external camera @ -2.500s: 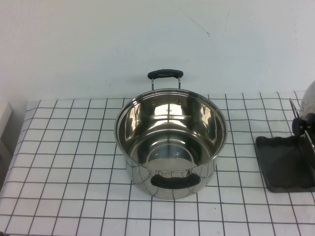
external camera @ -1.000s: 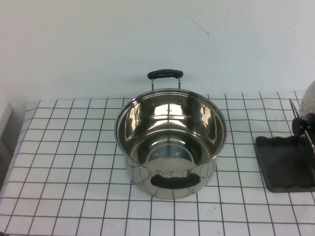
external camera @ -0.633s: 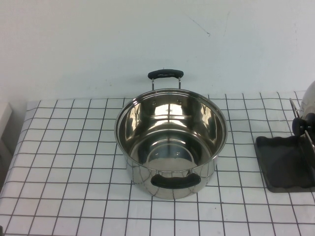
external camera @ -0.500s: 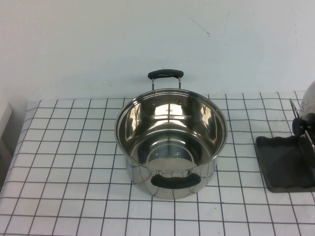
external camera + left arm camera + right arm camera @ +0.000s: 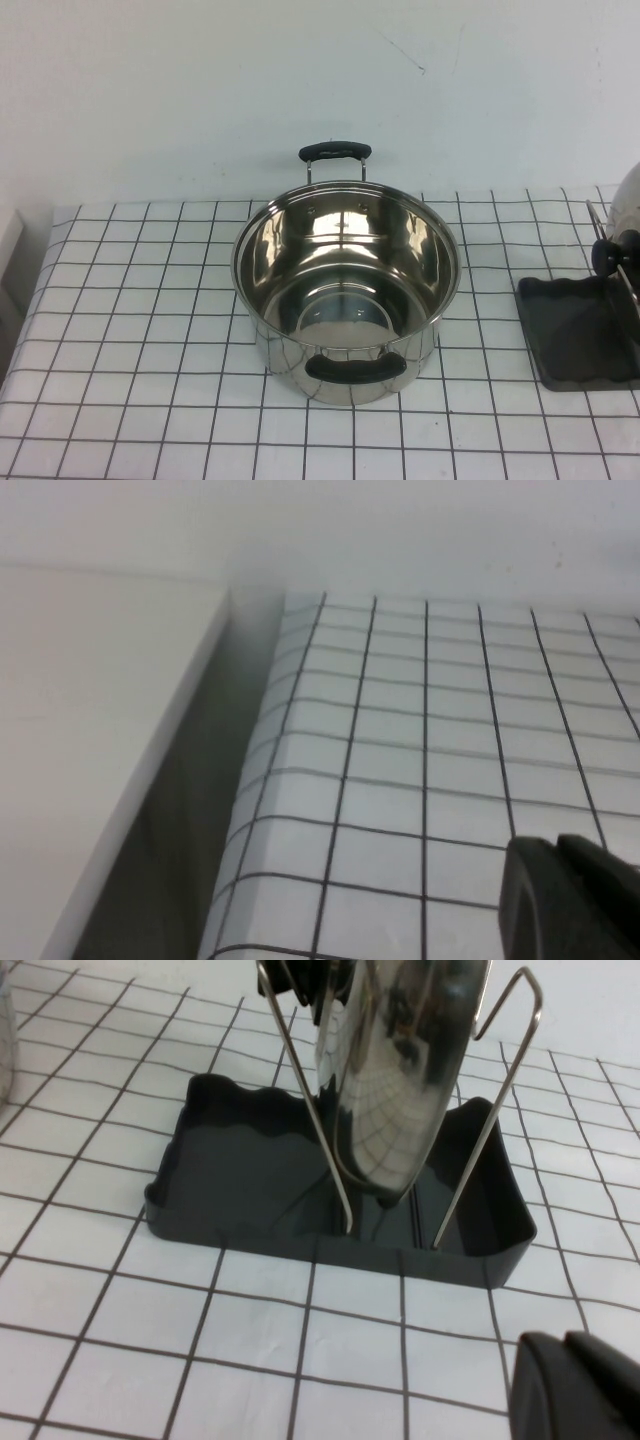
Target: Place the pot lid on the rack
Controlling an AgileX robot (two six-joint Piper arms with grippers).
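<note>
The shiny steel pot lid stands on edge between the wire bars of the dark grey rack. In the high view only the lid's rim and its black knob show at the right edge, above the rack tray. My right gripper is shut and empty, low over the table a little in front of the rack. My left gripper is shut and empty over the table's far left part. Neither gripper shows in the high view.
A deep steel pot with two black handles stands open in the middle of the checked cloth. A white block runs along the table's left edge, with a dark gap beside it.
</note>
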